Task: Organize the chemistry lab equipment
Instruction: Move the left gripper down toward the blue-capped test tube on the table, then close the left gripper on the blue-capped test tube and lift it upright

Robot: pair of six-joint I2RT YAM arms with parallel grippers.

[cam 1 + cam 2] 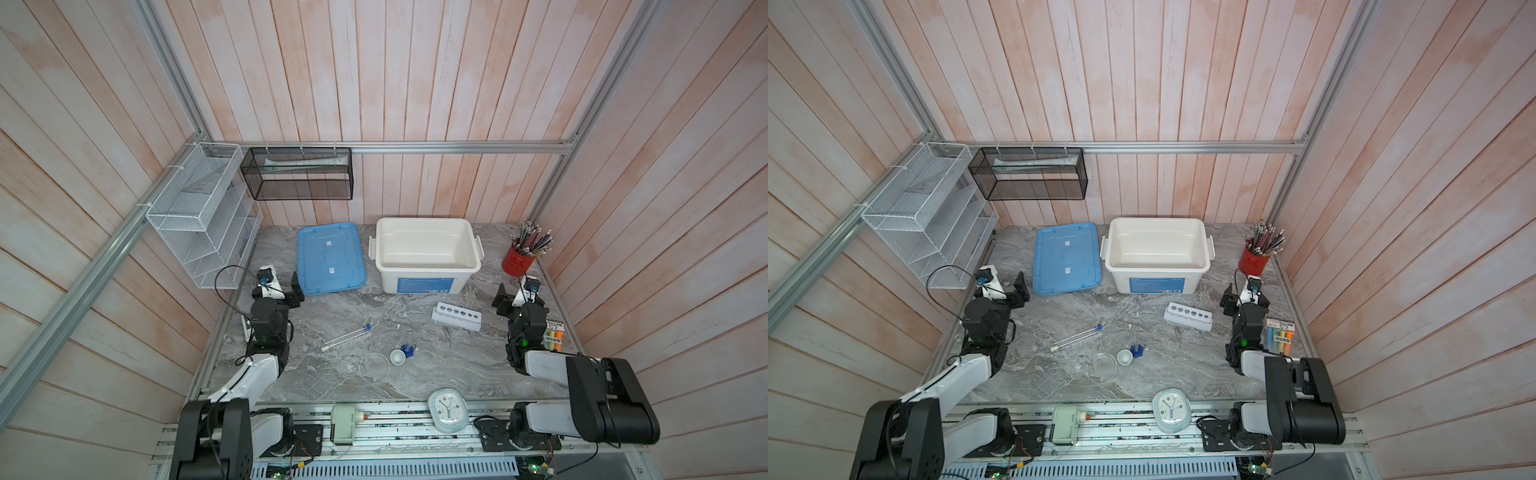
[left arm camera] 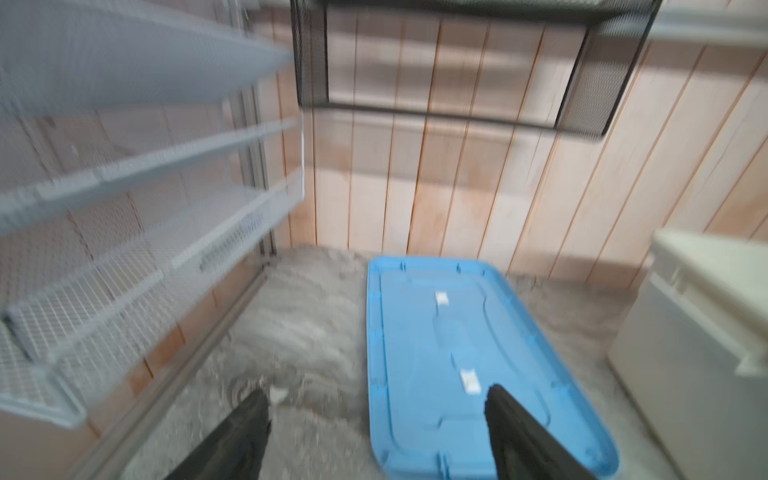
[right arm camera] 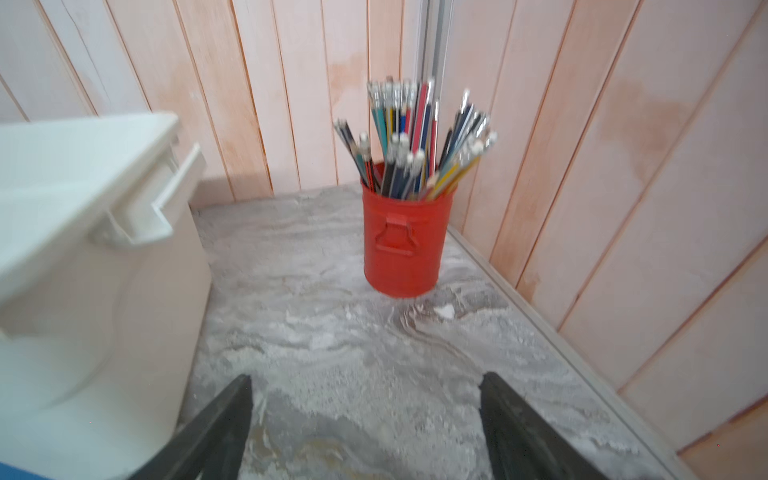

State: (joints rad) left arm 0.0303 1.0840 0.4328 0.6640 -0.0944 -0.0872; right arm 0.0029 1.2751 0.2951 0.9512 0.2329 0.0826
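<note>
Two test tubes (image 1: pixel 347 337), one rack (image 1: pixel 456 316), one bowl (image 1: pixel 397 356) lie loose; left hand (image 2: pixel 376 390), right hand (image 3: pixel 366 377) spread.

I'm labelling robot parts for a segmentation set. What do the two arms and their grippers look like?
Both the left arm and right arm have white shell links between bulky black joint housings, each with a small green light. A thin black cable loops off the left wrist. The left gripper and right gripper carry plain black, tapered fingers.

Marbled tabletop (image 1: pixel 436 370) under test tubes (image 1: pixel 346 337), rack (image 1: pixel 456 316), bowl (image 1: pixel 397 356), glass vessel (image 1: pixel 374 367), cylinder (image 1: pixel 408 350), bin (image 1: pixel 426 286), lid (image 1: pixel 330 257), pencil cup (image 1: pixel 517 259)
</note>
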